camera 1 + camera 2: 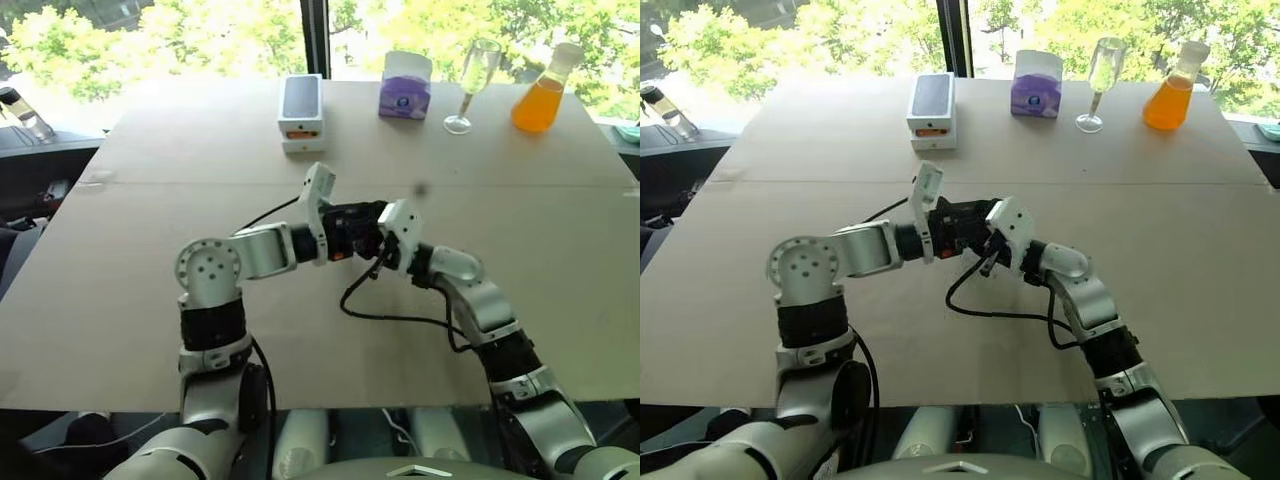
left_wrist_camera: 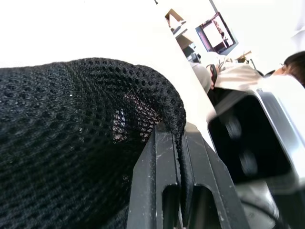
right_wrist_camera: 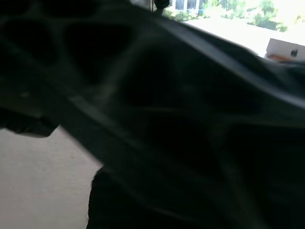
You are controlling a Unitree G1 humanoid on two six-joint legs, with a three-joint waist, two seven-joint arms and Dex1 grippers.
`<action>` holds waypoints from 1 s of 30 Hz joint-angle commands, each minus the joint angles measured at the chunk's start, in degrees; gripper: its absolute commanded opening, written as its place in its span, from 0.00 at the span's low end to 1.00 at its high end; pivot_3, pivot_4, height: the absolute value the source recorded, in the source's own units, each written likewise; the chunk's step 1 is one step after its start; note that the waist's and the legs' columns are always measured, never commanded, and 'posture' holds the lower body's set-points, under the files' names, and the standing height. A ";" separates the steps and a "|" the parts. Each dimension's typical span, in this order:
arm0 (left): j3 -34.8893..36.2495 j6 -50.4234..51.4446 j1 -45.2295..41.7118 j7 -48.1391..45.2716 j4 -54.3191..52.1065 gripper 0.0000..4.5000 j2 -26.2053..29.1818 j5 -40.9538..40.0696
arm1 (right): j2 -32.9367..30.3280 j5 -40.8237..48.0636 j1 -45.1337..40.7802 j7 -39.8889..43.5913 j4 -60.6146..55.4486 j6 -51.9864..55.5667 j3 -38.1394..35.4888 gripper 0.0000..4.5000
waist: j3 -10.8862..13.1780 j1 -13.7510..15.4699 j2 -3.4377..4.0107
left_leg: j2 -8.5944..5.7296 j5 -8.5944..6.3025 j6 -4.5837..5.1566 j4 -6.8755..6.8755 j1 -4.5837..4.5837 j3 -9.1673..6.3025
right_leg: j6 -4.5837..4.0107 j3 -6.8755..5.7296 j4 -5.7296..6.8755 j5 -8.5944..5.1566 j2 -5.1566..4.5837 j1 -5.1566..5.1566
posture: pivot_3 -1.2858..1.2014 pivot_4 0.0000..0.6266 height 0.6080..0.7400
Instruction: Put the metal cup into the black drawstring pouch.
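Black drawstring pouch (image 2: 71, 143): no readable writing.

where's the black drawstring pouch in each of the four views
left eye view: the black drawstring pouch hangs at the middle, above the table, between the two grippers.
right eye view: just left of the middle, again between them.
left wrist view: black mesh over the left half, its edge pinched in the left gripper.
right wrist view: dark blurred fabric close to the camera.
shared landmark: the white box at the table's far edge.
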 commanded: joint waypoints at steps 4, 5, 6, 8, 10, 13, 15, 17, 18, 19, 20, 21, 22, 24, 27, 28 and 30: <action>-0.33 -0.78 -1.29 1.48 -0.09 0.00 -4.67 -2.16 | 2.07 -6.27 -3.87 -0.55 4.68 -9.04 4.21 0.01 | 0.00 -0.70 -0.01 | 0.04 0.00 0.00 -0.01 -0.02 0.00 | 0.00 0.01 -0.02 0.00 -0.03 0.00 | 0.52 0.24 0.98; -0.60 -0.96 -0.71 1.63 -0.29 0.00 -4.26 -1.37 | 2.17 -6.37 -3.86 -0.43 5.19 -8.97 3.96 0.01 | 0.00 -0.72 -0.01 | 0.04 0.00 0.00 -0.02 -0.02 -0.01 | 0.00 0.01 -0.04 0.00 -0.03 0.00 | 0.52 0.24 0.98; -1.02 -1.46 -0.19 1.81 -0.54 0.00 -3.70 -0.27 | 2.10 -6.85 -3.90 -0.67 5.80 -8.93 3.70 0.01 | 0.00 -0.74 -0.01 | 0.04 0.00 0.00 -0.03 -0.02 -0.01 | 0.00 0.01 -0.04 0.00 -0.04 0.00 | 0.52 0.24 0.98; -1.29 -2.49 0.39 2.20 -0.51 0.00 -2.88 1.76 | 1.83 -7.24 -3.99 -0.12 6.80 -8.06 3.53 0.01 | 0.00 -0.75 -0.01 | 0.05 0.00 0.00 -0.03 -0.01 0.00 | 0.00 0.01 -0.04 0.00 -0.04 0.00 | 0.52 0.24 0.98; -1.70 -4.07 0.89 2.44 -0.55 0.00 -1.29 4.74 | 2.15 -7.69 -4.76 0.34 8.88 -7.79 3.77 0.01 | 0.00 -0.76 -0.01 | 0.05 0.00 0.00 -0.02 -0.01 -0.01 | 0.00 -0.01 -0.03 0.00 -0.03 0.00 | 0.52 0.24 0.98; -1.46 -5.04 1.35 2.78 -0.68 0.00 0.11 6.92 | 4.43 -7.58 -6.92 -0.75 13.14 -7.85 3.32 0.01 | 0.00 -0.90 -0.01 | 0.04 0.01 -0.01 -0.02 0.01 0.00 | 0.00 0.01 0.00 0.00 -0.03 0.01 | 0.52 0.24 0.98; -1.96 -4.79 1.72 3.36 -1.48 0.00 1.49 8.55 | 6.43 -7.32 -8.75 -0.52 17.02 -7.03 3.23 0.01 | 0.00 -1.07 -0.01 | 0.06 0.01 -0.02 -0.03 0.08 0.03 | -0.01 0.05 0.02 0.00 -0.02 0.02 | 0.52 0.24 0.98; -2.94 -4.60 2.36 2.91 -2.42 0.00 2.24 9.36 | 6.22 -7.83 -9.36 1.26 18.74 -6.97 3.86 0.16 | 0.00 -1.03 0.00 | 0.08 0.02 -0.04 -0.05 0.12 0.05 | -0.01 0.08 0.06 0.00 -0.01 0.02 | 0.52 0.24 0.98; -3.40 -4.70 2.71 2.70 -2.54 0.00 2.36 9.76 | 5.57 -8.22 -9.36 2.08 18.86 -7.09 4.10 0.24 | 0.00 -0.98 0.00 | 0.08 0.02 -0.04 -0.05 0.12 0.04 | -0.01 0.07 0.07 0.00 -0.02 0.02 | 0.52 0.24 0.98; -3.73 -4.78 2.97 2.60 -2.66 0.00 2.38 10.09 | 5.09 -8.44 -9.32 2.63 18.87 -7.16 4.24 0.30 | 0.00 -0.88 0.00 | 0.08 0.02 -0.04 -0.06 0.11 0.04 | -0.01 0.07 0.07 0.00 -0.02 0.02 | 0.52 0.24 0.98; -3.88 -5.17 3.37 2.83 -2.11 0.00 2.05 10.79 | 3.80 -8.67 -9.01 2.50 17.86 -6.78 3.69 0.43 | 0.00 -0.77 0.00 | 0.07 0.02 -0.04 -0.06 0.07 0.03 | -0.01 0.07 0.05 0.00 -0.04 0.01 | 0.52 0.24 0.98; -3.99 -5.51 3.65 3.01 -1.76 0.00 1.76 11.25 | 2.91 -8.73 -8.76 2.30 17.06 -6.51 3.23 0.51 | 0.00 -0.60 0.00 | 0.05 0.02 -0.03 -0.05 0.04 0.02 | -0.01 0.07 0.04 0.01 -0.08 0.01 | 0.52 0.24 0.98; -4.17 -6.02 3.92 2.85 -1.53 0.00 1.53 11.67 | 1.15 -8.96 -8.14 2.51 15.19 -5.49 2.86 0.62 | 0.00 -0.49 -0.01 | 0.03 0.02 -0.03 -0.03 -0.01 -0.03 | -0.01 0.05 0.01 0.01 -0.11 0.01 | 0.52 0.24 0.98; -4.66 -6.83 4.42 2.03 -1.41 0.00 1.57 12.39 | -1.99 -8.26 -6.52 3.02 10.34 -1.69 1.56 0.82 | 0.00 -0.37 -0.01 | 0.00 0.01 -0.02 -0.01 -0.05 -0.04 | 0.00 0.04 -0.04 0.01 -0.16 0.01 | 0.52 0.24 0.98; -6.34 -9.44 5.02 -0.22 -0.97 0.00 3.28 14.48 | -6.20 -4.85 -3.70 5.24 0.84 7.03 -0.29 0.88 | 0.00 -0.52 -0.01 | 0.02 0.01 -0.02 -0.03 -0.05 -0.08 | 0.00 0.05 -0.03 0.01 -0.15 0.01 | 0.52 0.24 0.98; -6.36 -10.12 4.86 -0.58 -0.22 0.00 3.57 14.95 | -6.98 -3.17 -3.05 5.30 -2.19 10.72 -1.41 0.88 | 0.00 -0.66 0.00 | 0.04 0.01 -0.03 -0.05 -0.02 -0.08 | -0.01 0.06 -0.01 0.01 -0.11 0.01 | 0.52 0.24 0.98; -6.14 -11.33 4.05 -1.13 1.80 0.00 3.83 15.62 | -8.29 -0.22 -2.32 5.07 -7.36 18.26 -3.54 0.88 | 0.01 -0.73 0.01 | 0.06 0.03 -0.05 -0.08 0.00 -0.09 | -0.02 0.07 0.01 0.00 -0.08 0.00 | 0.52 0.24 0.98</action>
